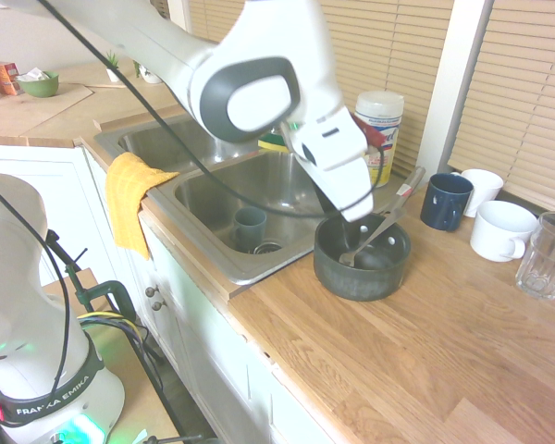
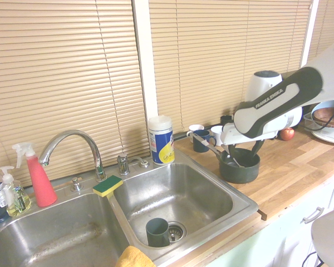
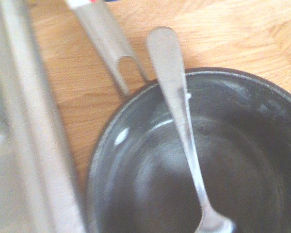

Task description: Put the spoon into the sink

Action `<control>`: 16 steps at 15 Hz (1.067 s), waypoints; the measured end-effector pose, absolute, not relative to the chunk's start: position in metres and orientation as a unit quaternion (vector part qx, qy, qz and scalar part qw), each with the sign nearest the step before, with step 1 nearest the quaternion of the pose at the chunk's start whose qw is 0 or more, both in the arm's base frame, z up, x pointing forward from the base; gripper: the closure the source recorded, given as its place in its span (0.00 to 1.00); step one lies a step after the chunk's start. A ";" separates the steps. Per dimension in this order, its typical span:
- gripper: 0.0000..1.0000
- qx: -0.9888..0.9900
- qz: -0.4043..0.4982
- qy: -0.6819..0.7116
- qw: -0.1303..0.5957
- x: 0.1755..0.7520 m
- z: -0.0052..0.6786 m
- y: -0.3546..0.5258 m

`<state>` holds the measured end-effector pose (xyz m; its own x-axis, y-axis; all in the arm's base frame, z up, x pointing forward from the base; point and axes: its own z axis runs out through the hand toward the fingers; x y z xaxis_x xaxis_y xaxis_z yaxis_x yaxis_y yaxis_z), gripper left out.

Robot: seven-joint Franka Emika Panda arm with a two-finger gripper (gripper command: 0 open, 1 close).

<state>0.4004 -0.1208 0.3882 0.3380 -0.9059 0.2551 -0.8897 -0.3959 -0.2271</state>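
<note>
The silver spoon (image 1: 370, 239) leans inside a round dark pot (image 1: 363, 268) on the wooden counter, just right of the sink (image 1: 217, 199). Its bowl is down and its thin handle rests on the rim beside the pot's long handle (image 1: 404, 192). In the wrist view the spoon (image 3: 182, 121) runs across the pot's inside (image 3: 242, 160). My gripper (image 2: 245, 151) hangs open right over the pot, a dark finger (image 2: 232, 149) on either side of the spoon, holding nothing. The sink's right basin (image 2: 183, 192) holds a grey cup (image 2: 157, 232).
A yellow cloth (image 1: 129, 194) hangs over the sink's front edge. A wipes canister (image 1: 381, 129) stands behind the pot. A blue mug (image 1: 444, 199), white mugs (image 1: 499, 229) and a glass (image 1: 546, 254) sit to the pot's right. Faucet (image 2: 72, 146) and sponge (image 2: 107, 186) are at the sink's back.
</note>
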 end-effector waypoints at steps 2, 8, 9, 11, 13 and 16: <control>1.00 -0.813 -0.179 0.554 0.022 0.408 0.368 -0.128; 1.00 -0.806 -0.206 0.554 0.028 0.421 0.347 -0.134; 1.00 -0.806 -0.208 0.553 0.026 0.422 0.346 -0.133; 1.00 -0.808 -0.211 0.550 0.024 0.423 0.343 -0.131; 1.00 -0.810 -0.209 0.548 0.022 0.426 0.338 -0.131; 1.00 -0.812 -0.211 0.544 0.021 0.428 0.336 -0.128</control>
